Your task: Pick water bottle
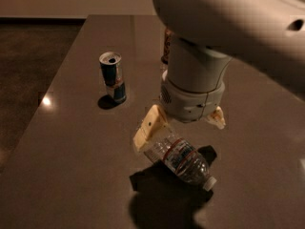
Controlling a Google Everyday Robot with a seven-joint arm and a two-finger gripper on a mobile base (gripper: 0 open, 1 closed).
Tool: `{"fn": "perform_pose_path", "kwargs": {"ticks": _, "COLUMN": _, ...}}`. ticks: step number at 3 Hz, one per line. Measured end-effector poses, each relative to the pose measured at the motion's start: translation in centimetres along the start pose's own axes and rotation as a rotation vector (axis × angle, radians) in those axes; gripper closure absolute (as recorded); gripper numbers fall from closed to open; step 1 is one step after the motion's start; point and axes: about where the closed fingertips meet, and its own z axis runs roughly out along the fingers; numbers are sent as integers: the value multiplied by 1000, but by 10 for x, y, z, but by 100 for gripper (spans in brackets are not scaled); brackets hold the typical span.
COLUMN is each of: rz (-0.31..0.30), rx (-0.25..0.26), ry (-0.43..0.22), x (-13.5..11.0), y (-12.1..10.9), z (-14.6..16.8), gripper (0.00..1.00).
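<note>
The water bottle lies on its side on the dark table, white cap toward the lower right, blue label with red bands facing up. My gripper hangs directly over the bottle's base end, open. One cream finger is at the left of the bottle and the other finger is at the right. The fingers are still above the bottle, not closing on it.
A blue-and-silver can stands upright to the left. An orange-gold can stands behind, mostly hidden by my arm. The table's left edge runs diagonally down the left; dark floor lies beyond.
</note>
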Motion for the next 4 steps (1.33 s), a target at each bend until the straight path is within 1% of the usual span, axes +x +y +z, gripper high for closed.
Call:
{"fn": "perform_pose_path", "kwargs": {"ticks": 1, "rz": -47, "rx": -12, "ry": -35, "x": -6, "y": -3, "z": 16, "gripper": 0}}
{"fn": "perform_pose_path", "kwargs": {"ticks": 3, "rz": -108, "rx": -29, "ry": -82, "x": -10, "y": -10, "z": 36, "gripper": 0}}
{"fn": "perform_pose_path", "kwargs": {"ticks": 4, "rz": -124, "rx": -30, "ry": -97, "x": -10, "y": -12, "z": 42, "gripper": 17}}
